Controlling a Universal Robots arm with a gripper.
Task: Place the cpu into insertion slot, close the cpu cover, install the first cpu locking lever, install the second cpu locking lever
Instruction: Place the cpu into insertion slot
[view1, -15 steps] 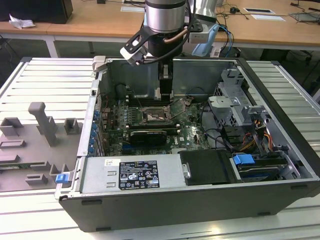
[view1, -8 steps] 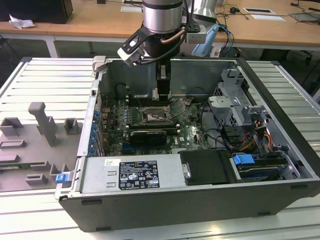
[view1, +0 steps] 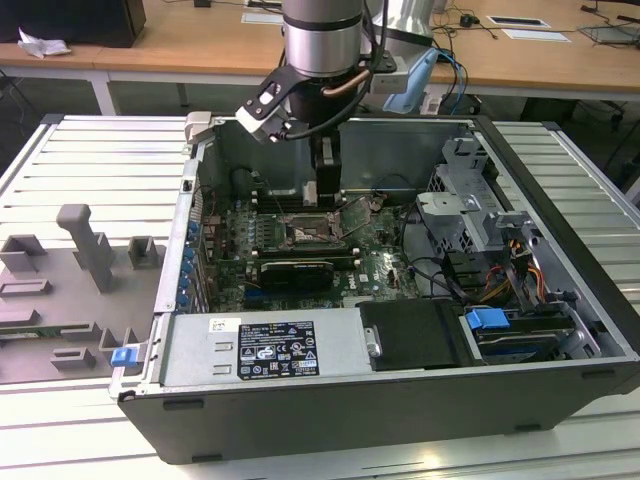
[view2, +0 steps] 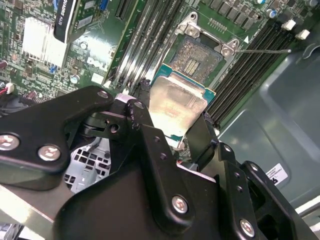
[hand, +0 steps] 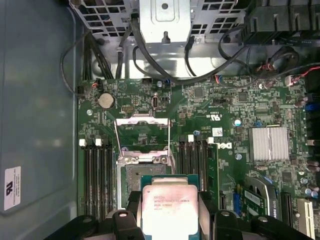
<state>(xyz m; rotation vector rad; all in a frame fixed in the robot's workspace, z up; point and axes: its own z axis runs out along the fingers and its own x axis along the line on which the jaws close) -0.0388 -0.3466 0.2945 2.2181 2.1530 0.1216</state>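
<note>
Motherboard (hand: 220, 100) beneath; cpu (hand: 170, 212) in hand (view2: 175, 115) over insertion slot (view2: 197, 57); cpu cover (hand: 142, 120) open

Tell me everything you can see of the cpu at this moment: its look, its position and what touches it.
The cpu is a flat square chip with a pale silver-grey metal top, somewhat smudged and faintly printed, on a thin green base. In both wrist views it lies top face up between the black fingers of the gripper, which clamp two opposite sides. It appears to hang above the motherboard, partly over the edge of the open insertion slot, not yet seated in it.
</note>
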